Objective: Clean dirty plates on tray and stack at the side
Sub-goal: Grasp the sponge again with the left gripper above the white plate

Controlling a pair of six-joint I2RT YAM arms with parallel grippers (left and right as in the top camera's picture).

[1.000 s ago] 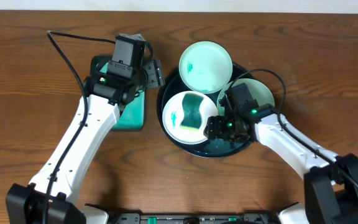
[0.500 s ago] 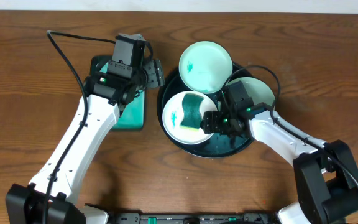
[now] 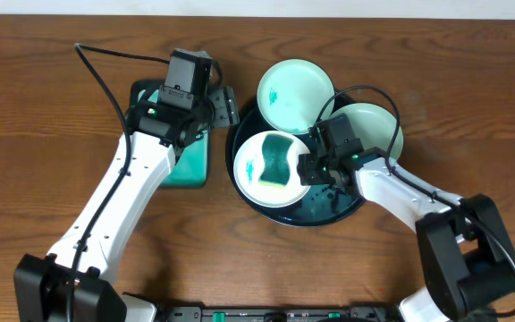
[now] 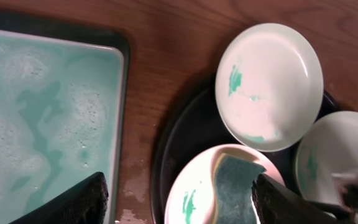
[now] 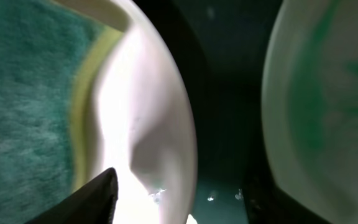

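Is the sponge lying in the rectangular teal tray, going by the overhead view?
No, the sponge lies on a plate inside the round black tray, apart from the rectangular tray.

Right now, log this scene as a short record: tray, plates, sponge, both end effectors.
tray: round, black, wet teal floor
plate count: three
top plate: lying over the tray's far rim, teal smears
right plate: at the tray's right edge
front plate: in the tray, holds the sponge
sponge: teal
left end effector: open, empty, beside the rectangular tray
right end effector: open, jaws straddling the front plate's right rim
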